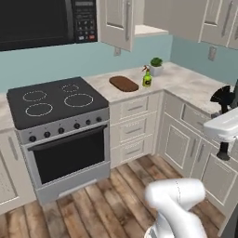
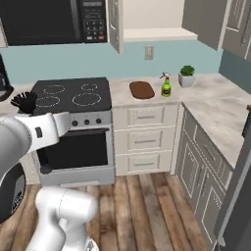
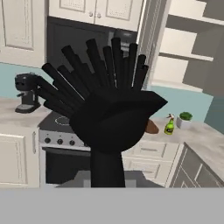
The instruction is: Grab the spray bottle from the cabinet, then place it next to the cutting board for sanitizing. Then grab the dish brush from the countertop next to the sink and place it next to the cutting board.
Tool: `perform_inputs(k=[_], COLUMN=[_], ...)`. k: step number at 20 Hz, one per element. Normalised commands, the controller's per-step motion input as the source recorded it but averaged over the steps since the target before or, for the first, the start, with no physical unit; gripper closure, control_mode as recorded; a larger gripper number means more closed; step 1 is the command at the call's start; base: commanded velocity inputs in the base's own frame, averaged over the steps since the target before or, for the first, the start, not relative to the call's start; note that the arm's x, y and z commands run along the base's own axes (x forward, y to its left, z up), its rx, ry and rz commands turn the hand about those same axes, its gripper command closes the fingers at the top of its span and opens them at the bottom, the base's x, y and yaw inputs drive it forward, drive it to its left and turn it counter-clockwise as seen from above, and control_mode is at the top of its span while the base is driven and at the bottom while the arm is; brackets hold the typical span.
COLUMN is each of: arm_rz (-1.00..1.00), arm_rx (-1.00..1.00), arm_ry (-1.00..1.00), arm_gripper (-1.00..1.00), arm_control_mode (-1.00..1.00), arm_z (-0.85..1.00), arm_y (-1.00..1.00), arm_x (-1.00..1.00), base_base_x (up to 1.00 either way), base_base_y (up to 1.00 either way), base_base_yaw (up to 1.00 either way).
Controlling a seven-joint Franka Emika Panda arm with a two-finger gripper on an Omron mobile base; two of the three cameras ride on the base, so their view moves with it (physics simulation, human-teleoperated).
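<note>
My gripper (image 1: 226,112) is shut on the dish brush (image 1: 225,96), held up at the right of the left base view. The brush's black bristly head (image 3: 109,92) looms close in the hand view, and the fingers are hidden behind it. The green spray bottle (image 1: 147,78) stands upright on the countertop (image 1: 186,82), just right of the dark brown cutting board (image 1: 123,83). Both also show in the right base view, spray bottle (image 2: 166,87) beside cutting board (image 2: 142,89). Above them the cabinet (image 2: 157,33) hangs with its door open. The sink is out of view.
A black stove (image 1: 53,100) with an oven stands left of the board, under a microwave (image 1: 42,21). A potted plant (image 1: 156,66) sits behind the bottle. A coffee machine (image 3: 27,92) is left of the stove. Drawers and wood floor lie below.
</note>
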Motion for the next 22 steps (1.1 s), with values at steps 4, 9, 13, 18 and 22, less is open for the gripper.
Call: perform_inputs(k=[4, 9, 13, 18, 22], arm_rz=[0.0, 0.0, 0.0, 0.0, 0.0], arm_rx=[0.0, 0.0, 0.0, 0.0, 0.0], arm_ry=[0.0, 0.0, 0.0, 0.0, 0.0], arm_gripper=[1.0, 1.0, 1.0, 1.0, 1.0], arm_control_mode=[1.0, 1.0, 1.0, 1.0, 1.0], arm_z=[0.0, 0.0, 0.0, 0.0, 0.0], arm_y=[0.0, 0.0, 0.0, 0.0, 0.0], arm_x=[0.0, 0.0, 0.0, 0.0, 0.0], base_base_x=[1.0, 1.0, 1.0, 1.0, 1.0], base_base_y=[-0.21, 0.08, -0.33, -0.64, 0.03], base_base_yaw=[0.0, 0.0, 0.0, 0.0, 0.0])
